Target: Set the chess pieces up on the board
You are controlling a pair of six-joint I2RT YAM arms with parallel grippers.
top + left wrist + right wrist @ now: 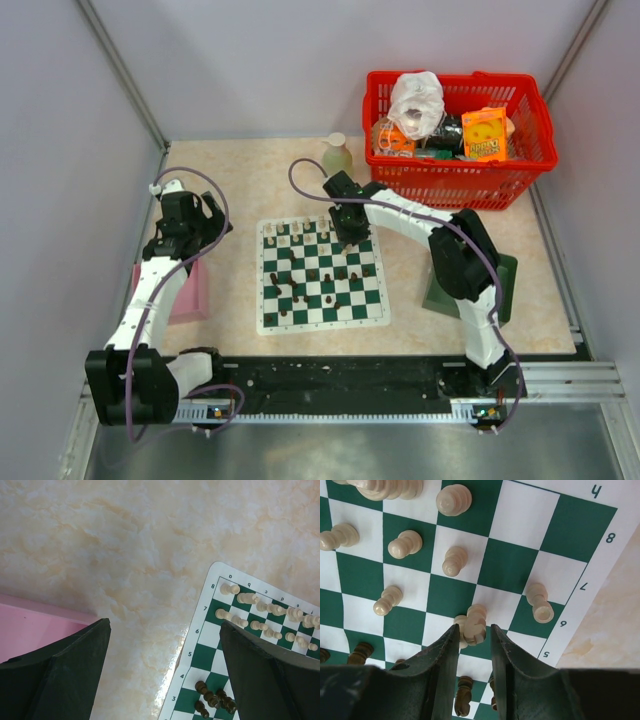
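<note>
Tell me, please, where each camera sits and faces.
Top external: overhead behind the arms, looking down at the board; both arms show.
Left wrist: on the left gripper, facing table and board corner; open fingers show.
Right wrist: on the right gripper, close over the board; fingers flank a cream piece.
Shared: all show the board.

- Cannot tell the kinds of the chess pieces [312, 275] from overhead: too small.
- Loses some far squares of the board [320, 324] beneath the right claw [350, 238].
- Shows only a corner of the board in the left wrist view, cropped at the right and bottom edges and partly masked by a finger [265, 675] of the left claw [165, 624].
- Shows a pale piece [476, 625] between the right claw's fingers; cannot confirm contact.
- Crops pale pieces [385, 487] at the right wrist view's top edge and a dark piece [323, 655] at its left edge.
- Tucks part of the green tray [508, 282] behind the right arm [460, 262], and part of the pink tray [192, 295] under the left arm [150, 300].
</note>
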